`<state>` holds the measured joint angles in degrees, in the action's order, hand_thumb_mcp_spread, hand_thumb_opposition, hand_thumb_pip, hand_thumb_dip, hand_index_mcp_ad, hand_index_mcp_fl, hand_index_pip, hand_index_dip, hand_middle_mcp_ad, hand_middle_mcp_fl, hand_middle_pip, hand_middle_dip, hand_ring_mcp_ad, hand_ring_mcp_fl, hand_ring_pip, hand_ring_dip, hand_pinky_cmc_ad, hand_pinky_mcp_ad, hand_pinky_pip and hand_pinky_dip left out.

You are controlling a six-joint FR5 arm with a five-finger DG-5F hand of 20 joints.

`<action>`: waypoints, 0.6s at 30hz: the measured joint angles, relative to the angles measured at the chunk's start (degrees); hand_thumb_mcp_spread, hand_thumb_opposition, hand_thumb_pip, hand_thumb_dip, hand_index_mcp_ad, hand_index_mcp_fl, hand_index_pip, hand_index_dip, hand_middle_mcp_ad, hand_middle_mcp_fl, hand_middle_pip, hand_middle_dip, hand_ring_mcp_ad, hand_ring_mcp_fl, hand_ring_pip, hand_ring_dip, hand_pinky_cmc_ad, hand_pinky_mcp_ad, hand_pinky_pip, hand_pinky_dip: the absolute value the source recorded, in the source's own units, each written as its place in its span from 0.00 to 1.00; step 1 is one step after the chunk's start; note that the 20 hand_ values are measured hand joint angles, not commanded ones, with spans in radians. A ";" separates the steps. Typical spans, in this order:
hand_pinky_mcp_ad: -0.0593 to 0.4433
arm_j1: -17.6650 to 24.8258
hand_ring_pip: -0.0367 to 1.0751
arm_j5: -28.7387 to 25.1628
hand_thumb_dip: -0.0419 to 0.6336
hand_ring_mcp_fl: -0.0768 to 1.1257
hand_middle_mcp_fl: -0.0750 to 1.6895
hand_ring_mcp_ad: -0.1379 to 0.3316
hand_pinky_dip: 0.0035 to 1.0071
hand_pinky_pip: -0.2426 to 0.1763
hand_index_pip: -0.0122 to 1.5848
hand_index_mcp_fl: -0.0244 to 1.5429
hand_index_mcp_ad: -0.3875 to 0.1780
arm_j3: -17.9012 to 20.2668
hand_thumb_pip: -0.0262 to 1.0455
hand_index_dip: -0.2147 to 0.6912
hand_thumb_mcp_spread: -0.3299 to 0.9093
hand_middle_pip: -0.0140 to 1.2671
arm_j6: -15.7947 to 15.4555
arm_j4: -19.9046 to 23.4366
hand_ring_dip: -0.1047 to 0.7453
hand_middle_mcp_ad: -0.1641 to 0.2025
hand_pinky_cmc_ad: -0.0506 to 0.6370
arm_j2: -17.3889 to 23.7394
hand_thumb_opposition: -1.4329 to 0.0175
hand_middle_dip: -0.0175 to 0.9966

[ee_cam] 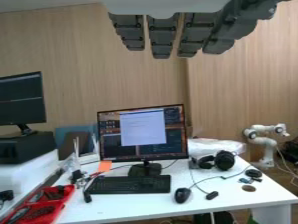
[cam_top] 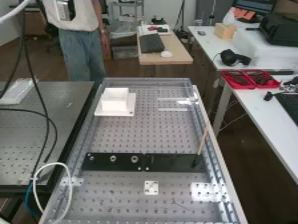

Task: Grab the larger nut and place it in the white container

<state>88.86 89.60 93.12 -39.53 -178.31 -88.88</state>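
Nearest: hand, fingers straight and open, nothing held. Palm side seems to face out into the room rather than down; judged a waiting pose, open so that it can close on a part after a turn and an approach.

Well apart from the hand: flat black bar on the perforated bench. Larger nut stands on it, between smaller nut and bearing, untouched. Bar presumably serves as a rack, giving each part a fixed place. Neighbours are close: a wide grasp could knock one over, so a narrow pinch seems called for.

Also well apart from the hand, beyond the bar as the high view looks: white container, upright on its flat white base. Base likely steadies it for a release from above. Neither pick nor place done.

Farthest, out past the fingertips: a desk with monitor and keyboard, presumably for the operator, no part in the task.
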 joint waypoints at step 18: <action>0.74 -0.72 0.10 1.24 0.16 0.06 0.04 0.60 0.58 0.40 0.05 0.02 0.64 0.47 0.46 0.23 0.44 0.11 0.19 0.36 0.28 0.63 0.59 0.36 0.53 0.22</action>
<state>88.14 90.84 93.59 -39.34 -177.95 -88.52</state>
